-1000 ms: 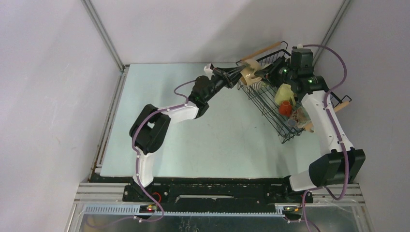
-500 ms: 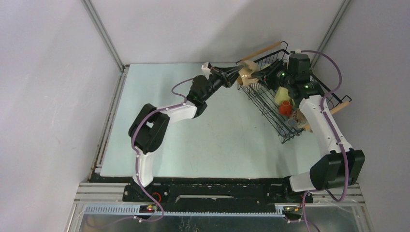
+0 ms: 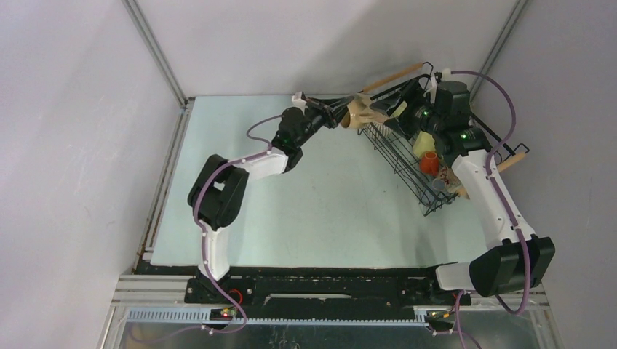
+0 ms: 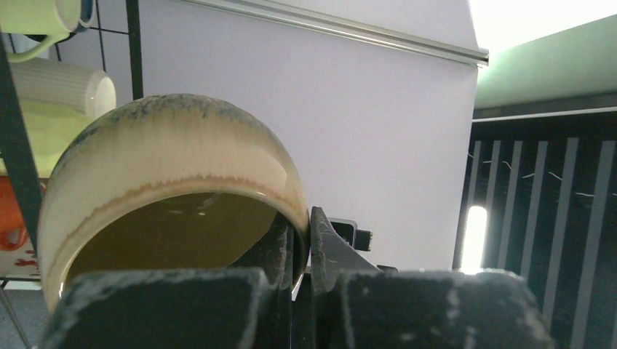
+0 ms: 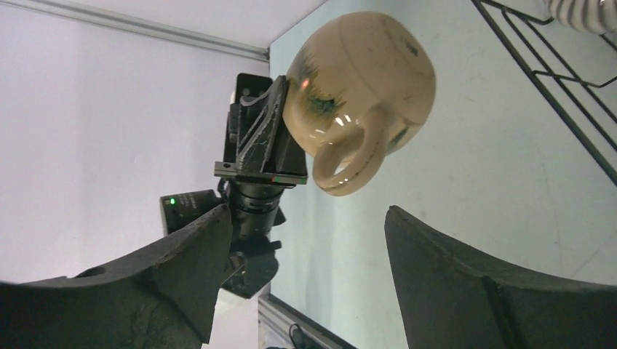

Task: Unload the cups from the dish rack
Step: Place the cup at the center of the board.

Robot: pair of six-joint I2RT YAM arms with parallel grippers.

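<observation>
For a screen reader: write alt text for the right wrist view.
A tan mug, pinched at its rim by the left gripper, hangs above the table. The right gripper, fingers open, frames the foreground; dish rack wires at upper right.

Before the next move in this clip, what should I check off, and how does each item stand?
1. Left gripper jaws shut on the tan cup wall: ok.
2. Right gripper jaws open, apart from the cup: ok.
3. Cup outside the dish rack, off its wires: ok.
4. Bare table beside the rack for set-down: ok.
5. Rim-only pinch firm enough to carry: cannot tell.
6. Rack unloaded: not ok, a yellow-green cup and others remain.
</observation>
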